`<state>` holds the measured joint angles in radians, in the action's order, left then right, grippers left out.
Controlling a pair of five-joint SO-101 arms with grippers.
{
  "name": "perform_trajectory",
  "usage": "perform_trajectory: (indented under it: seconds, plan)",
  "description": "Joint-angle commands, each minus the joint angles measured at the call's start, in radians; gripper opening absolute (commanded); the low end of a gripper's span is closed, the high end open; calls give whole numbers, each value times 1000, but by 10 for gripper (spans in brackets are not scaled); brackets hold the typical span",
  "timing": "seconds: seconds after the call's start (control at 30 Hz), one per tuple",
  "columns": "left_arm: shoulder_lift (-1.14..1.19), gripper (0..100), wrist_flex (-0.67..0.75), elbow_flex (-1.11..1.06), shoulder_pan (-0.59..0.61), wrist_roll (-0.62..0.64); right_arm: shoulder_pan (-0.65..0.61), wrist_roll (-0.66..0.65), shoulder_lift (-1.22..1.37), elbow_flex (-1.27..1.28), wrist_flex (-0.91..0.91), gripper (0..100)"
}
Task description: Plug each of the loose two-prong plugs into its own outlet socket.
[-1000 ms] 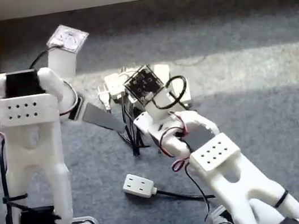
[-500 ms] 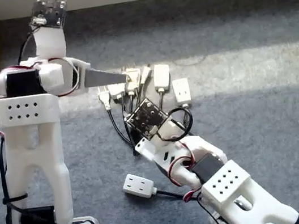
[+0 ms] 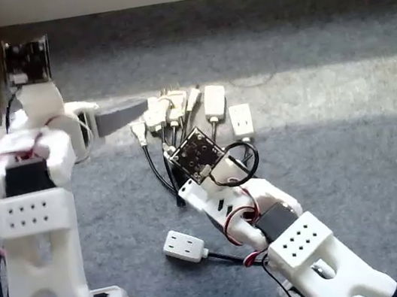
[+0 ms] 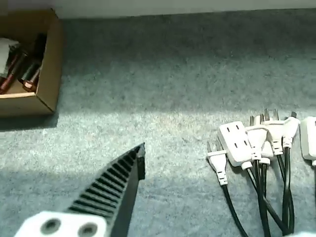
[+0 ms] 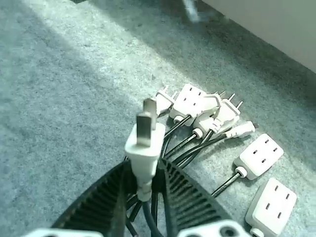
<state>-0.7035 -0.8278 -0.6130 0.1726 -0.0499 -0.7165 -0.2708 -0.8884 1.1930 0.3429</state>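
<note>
White plug point(image 5: 144, 148) standing out between black ribbed fingers point(image 5: 104, 201) of right gripper point(image 5: 144, 169); white sockets point(image 5: 259, 155), black cords point(image 5: 192, 148) lying on speckled grey carpet point(image 5: 59, 89); brown box point(image 4: 24, 103) catching sunlight.
</note>
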Motion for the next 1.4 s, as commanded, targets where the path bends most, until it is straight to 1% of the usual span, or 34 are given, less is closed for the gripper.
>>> perform_trajectory:
  seconds: [0.0, 0.07, 0.13, 0.27, 0.37, 0.5, 0.63, 0.73, 0.87, 1.17, 1.37]
  plan:
    - [-343, 587, 164, -332, -13, 11, 12, -12, -24, -7, -28, 6]
    - [-426, 587, 164, -414, -36, 11, 7, -12, -24, -8, -28, 6]
    - [-453, 586, 166, -453, -48, 12, 4, -11, -21, -10, -28, 6]
    - [-424, 585, 167, -466, -74, 15, -41, 38, -21, -13, -25, 6]
    - [-400, 585, 167, -464, -114, 31, -84, 41, -16, -15, -22, 5]
    - [-398, 585, 166, -458, -117, 32, -68, 40, 104, -113, 38, 5]
    - [-392, 585, 166, -464, -117, 31, -54, 44, 252, -208, 48, 5]
    - [-394, 585, 169, -510, -117, 29, -59, 46, 269, -226, 50, 5]
    - [-392, 585, 170, -564, -120, 28, -58, 64, 216, -225, 71, 5]
    - [-392, 585, 199, -595, -117, 28, -71, 80, -41, -232, 303, 5]
    - [-390, 585, 199, -596, -117, 28, -71, 78, -220, -232, 426, 5]
